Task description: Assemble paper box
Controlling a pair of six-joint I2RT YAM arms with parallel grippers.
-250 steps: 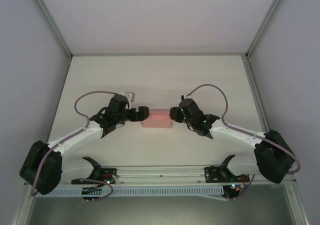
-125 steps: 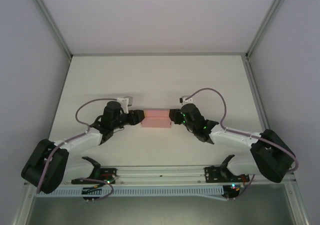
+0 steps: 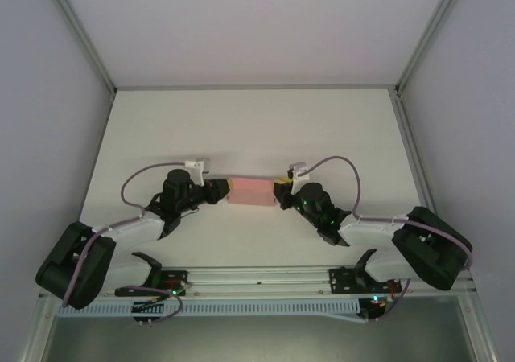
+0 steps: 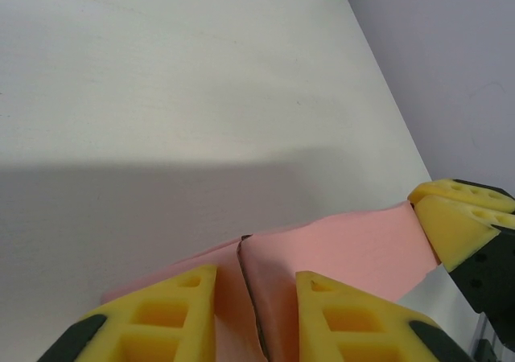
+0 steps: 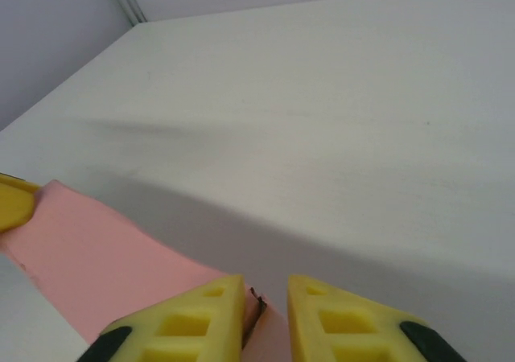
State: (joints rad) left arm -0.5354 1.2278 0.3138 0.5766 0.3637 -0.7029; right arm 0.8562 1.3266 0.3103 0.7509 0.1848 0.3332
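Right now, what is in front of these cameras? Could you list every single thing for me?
paper box: one, pale pink, mid-table, held between the two pincers
table: one, white, beneath everything
walls: three, pale grey-lilac, left, back and right of the table
metal rail: one, silver, along the near edge between the arm bases
cables: two, lilac, one looping over each arm
arms: two, white and black, one reaching in from each side
left pincer: one, black with yellow tips, closed on the box's left end
right pincer: one, black with yellow tips, closed on the box's right end
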